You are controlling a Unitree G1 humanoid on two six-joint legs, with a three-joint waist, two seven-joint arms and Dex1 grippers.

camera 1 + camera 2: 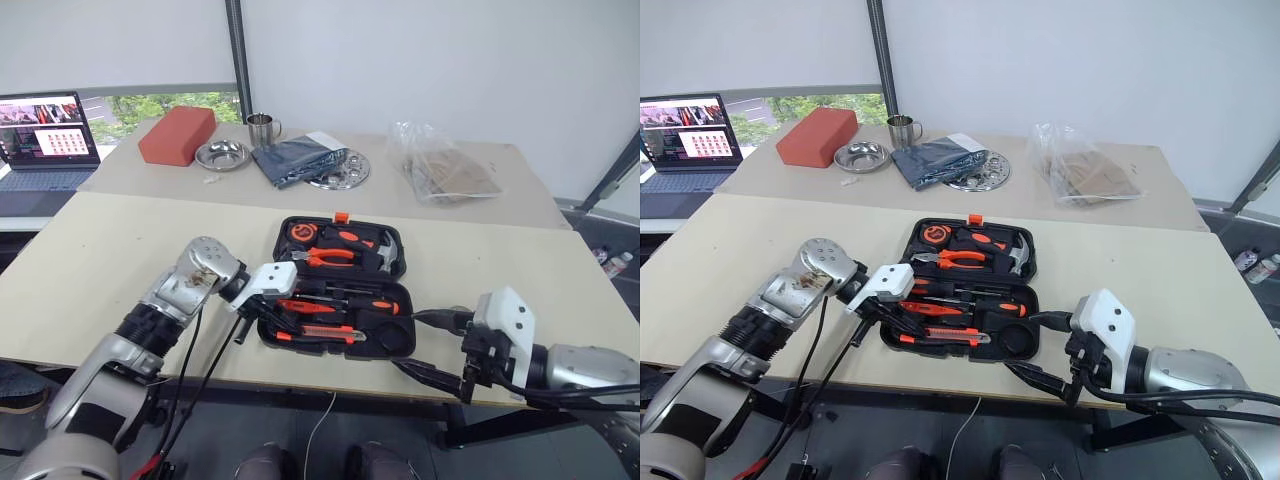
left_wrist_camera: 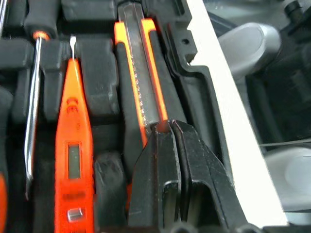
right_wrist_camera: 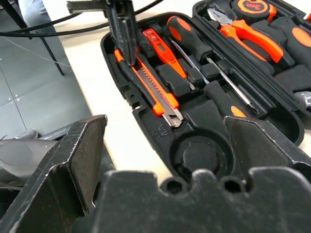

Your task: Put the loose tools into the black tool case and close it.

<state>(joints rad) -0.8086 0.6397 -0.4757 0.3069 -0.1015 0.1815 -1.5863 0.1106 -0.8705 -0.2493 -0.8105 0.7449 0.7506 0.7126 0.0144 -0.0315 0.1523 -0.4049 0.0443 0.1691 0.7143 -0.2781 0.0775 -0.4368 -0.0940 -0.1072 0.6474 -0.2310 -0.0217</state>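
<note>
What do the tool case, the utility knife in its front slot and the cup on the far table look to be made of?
Tool case: matte black moulded plastic, judging by its shaped slots and rounded edges. Utility knife: orange plastic body with a dull grey metal-looking blade strip. Cup: probably stainless steel, going by its shiny silver surface.

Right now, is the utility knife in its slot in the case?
In: the utility knife lies in the front slot of the open black tool case.

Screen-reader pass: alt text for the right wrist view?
An open black tool case holds a utility knife, tester screwdriver and screwdrivers in its slots. The left tool, shut, presses on the knife's end; the right tool's fingers stand open.
</note>
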